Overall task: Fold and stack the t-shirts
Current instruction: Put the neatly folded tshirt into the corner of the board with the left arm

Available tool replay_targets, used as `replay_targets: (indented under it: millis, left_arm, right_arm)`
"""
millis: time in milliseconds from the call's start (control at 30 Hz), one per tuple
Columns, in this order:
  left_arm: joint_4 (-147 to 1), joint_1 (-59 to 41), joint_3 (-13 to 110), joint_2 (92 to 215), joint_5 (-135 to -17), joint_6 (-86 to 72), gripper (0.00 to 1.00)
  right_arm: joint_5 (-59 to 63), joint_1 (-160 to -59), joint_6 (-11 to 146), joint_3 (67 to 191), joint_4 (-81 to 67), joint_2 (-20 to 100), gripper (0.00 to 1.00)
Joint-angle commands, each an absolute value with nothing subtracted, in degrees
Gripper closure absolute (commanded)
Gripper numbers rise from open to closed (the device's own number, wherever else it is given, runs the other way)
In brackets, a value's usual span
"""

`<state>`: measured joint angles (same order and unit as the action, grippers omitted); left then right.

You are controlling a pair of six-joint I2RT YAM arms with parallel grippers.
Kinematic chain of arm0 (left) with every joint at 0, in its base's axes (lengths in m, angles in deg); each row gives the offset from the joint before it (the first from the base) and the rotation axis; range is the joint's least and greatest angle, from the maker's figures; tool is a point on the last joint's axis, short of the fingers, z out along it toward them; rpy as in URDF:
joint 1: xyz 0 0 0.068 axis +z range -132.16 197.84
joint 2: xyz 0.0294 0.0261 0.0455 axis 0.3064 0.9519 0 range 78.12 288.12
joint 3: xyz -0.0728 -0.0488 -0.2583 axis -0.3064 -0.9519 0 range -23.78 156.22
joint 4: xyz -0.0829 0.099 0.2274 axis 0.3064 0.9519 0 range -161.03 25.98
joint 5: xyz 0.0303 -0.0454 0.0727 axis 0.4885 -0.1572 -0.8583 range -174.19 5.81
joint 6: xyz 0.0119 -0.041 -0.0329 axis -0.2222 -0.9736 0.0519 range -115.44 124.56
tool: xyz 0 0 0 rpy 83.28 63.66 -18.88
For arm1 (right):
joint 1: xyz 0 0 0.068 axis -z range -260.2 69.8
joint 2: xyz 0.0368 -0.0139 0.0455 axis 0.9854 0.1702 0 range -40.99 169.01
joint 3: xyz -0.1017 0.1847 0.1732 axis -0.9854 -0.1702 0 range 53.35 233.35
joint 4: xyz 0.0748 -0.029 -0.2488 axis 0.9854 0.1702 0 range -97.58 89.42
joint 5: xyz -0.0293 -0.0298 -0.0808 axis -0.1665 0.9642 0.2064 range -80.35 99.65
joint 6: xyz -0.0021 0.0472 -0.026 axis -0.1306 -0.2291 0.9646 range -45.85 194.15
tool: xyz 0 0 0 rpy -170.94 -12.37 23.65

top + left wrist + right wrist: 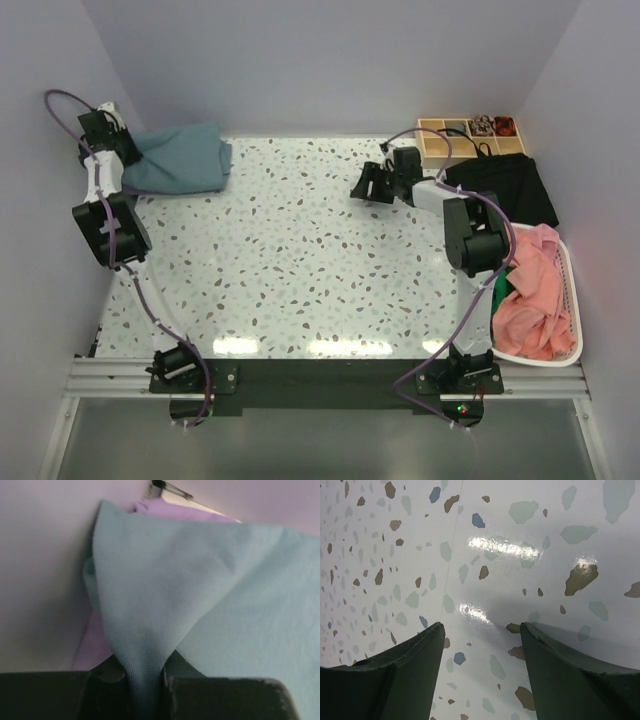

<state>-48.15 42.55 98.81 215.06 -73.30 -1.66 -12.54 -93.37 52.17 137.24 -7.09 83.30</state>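
Seen from above, the left hand [125,150] is pinching the slate-blue t-shirt [185,160], which is lying bunched clear across the tabletop [300,250] from the white basket [573,290]. The basket is holding a heap of salmon-pink t-shirts [530,310]. Just beyond it, black cloth [505,185] is lying beside a wooden tray [432,152] whose compartments are carrying items too small to name. The right hand [368,185] is hovering nearer the basket.

At the left wrist, the hand is gripping a narrow gather of blue cloth, with a lavender t-shirt [175,512] showing beneath. The blue layer is being laid on the lavender one, about to be let go.

At the right wrist, the hand is standing wide and empty above the tabletop.
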Motion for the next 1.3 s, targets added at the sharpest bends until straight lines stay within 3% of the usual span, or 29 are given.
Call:
replay_targets:
  millis: [0, 33, 67, 133, 167, 433, 567, 733, 933, 1267]
  left_arm:
    - [-53.44, 43.77, 106.12, 217.6, -76.2, 0.95, 1.0]
    - [-53.36, 43.77, 106.65, 218.65, -75.76, 1.13, 1.0]
    - [-53.71, 43.77, 106.91, 218.83, -75.49, 1.22, 0.91]
    - [-54.85, 43.77, 105.6, 218.57, -75.23, 0.43, 0.42]
    - [-56.07, 43.68, 103.68, 218.13, -74.71, 0.26, 0.0]
    - [-63.9, 42.37, 95.76, 207.17, -62.15, -7.3, 0.0]
    - [-63.82, 37.81, 92.34, 200.74, -61.52, -8.54, 0.0]
    - [-62.76, 26.91, 85.75, 191.09, -66.26, -6.95, 0.0]
    - [-68.82, 14.69, 67.21, 178.69, -71.36, -6.86, 0.0]
    - [-71.38, -3.15, 49.37, 168.3, -78.64, -7.3, 0.0]
  right_arm:
    - [-12.14, -93.74, 53.41, 136.58, -1.6, 87.33, 0.33]
    - [-12.32, -93.74, 53.41, 136.58, -1.6, 87.42, 0.33]
    - [-12.32, -93.82, 53.5, 136.75, -1.43, 87.68, 0.33]
    - [-12.41, -93.74, 53.58, 137.11, -1.16, 87.68, 0.33]
    - [-12.58, -93.74, 53.58, 137.19, -1.07, 87.77, 0.33]
    - [-12.93, -93.74, 53.85, 136.76, -1.25, 87.33, 0.33]
    - [-13.11, -93.91, 53.76, 134.47, -2.39, 85.14, 0.33]
    - [-12.32, -94.17, 53.94, 131.75, -2.13, 80.75, 0.33]
    - [-10.57, -95.84, 55.16, 129.11, -0.38, 74.95, 0.33]
    - [-4.06, -99.01, 56.22, 120.59, 1.64, 64.14, 0.33]
